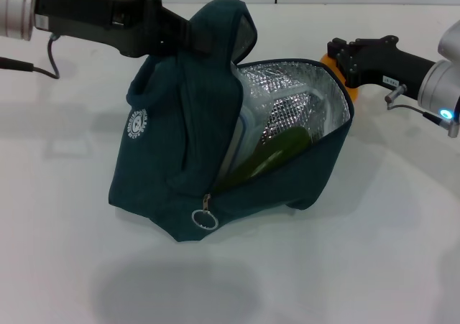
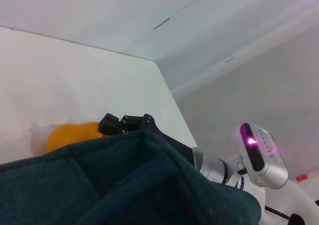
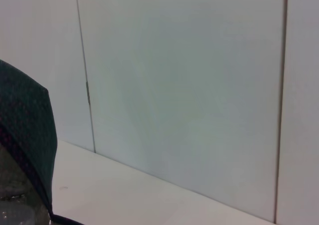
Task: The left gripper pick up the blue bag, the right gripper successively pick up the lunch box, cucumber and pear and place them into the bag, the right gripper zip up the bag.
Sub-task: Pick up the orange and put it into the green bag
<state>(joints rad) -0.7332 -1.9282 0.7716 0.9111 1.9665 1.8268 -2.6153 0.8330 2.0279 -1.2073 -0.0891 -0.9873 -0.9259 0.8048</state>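
Note:
The blue bag hangs tilted just above the white table, its mouth open to the right and showing silver foil lining. My left gripper is shut on its top handle, with the fingers buried in the fabric. Inside the bag lies the clear lunch box, and the green cucumber rests against the lower rim. Behind the bag's far rim, my right gripper sits right at the orange pear. In the left wrist view the pear shows beside the right gripper, above the bag's edge.
The ring zip pull hangs at the bag's lower front corner, and a white round logo marks its left side. The white table runs back to a pale wall. The right wrist view shows only the bag's edge.

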